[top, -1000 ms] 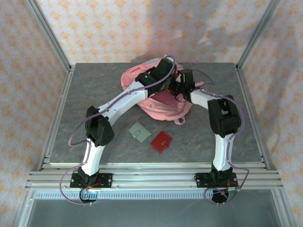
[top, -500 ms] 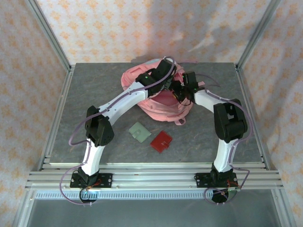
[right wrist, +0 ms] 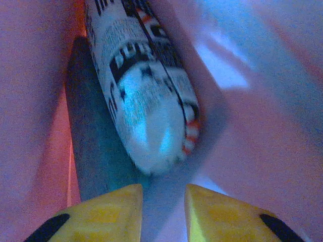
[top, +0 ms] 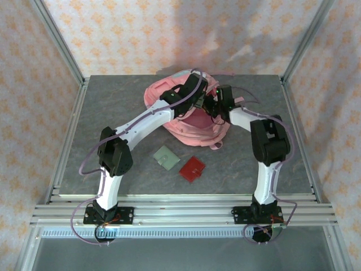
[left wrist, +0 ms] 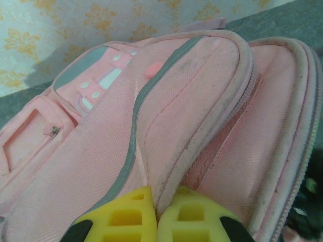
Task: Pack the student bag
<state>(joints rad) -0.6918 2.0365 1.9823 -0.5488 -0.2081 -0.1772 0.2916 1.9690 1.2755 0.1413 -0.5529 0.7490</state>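
You have one large pink fabric backpack [top: 194, 131] on one grey desk [top: 113, 113]. You have two flat square pieces: one pale green square piece [top: 167, 157] and one red square piece [top: 192, 168]. You have one white printed rounded pouch [right wrist: 146, 101]. You have two yellow-fingered tools: the left end effector [left wrist: 155, 201] and the right end effector [right wrist: 162, 194].

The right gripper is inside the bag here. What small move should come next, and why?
Probably push the right gripper a little further into the bag and close it. Its fingers stand apart with nothing between them, and a white printed item lies just past their tips. The left gripper pinches the bag's flap, and a green card and a red item lie on the table unpacked.
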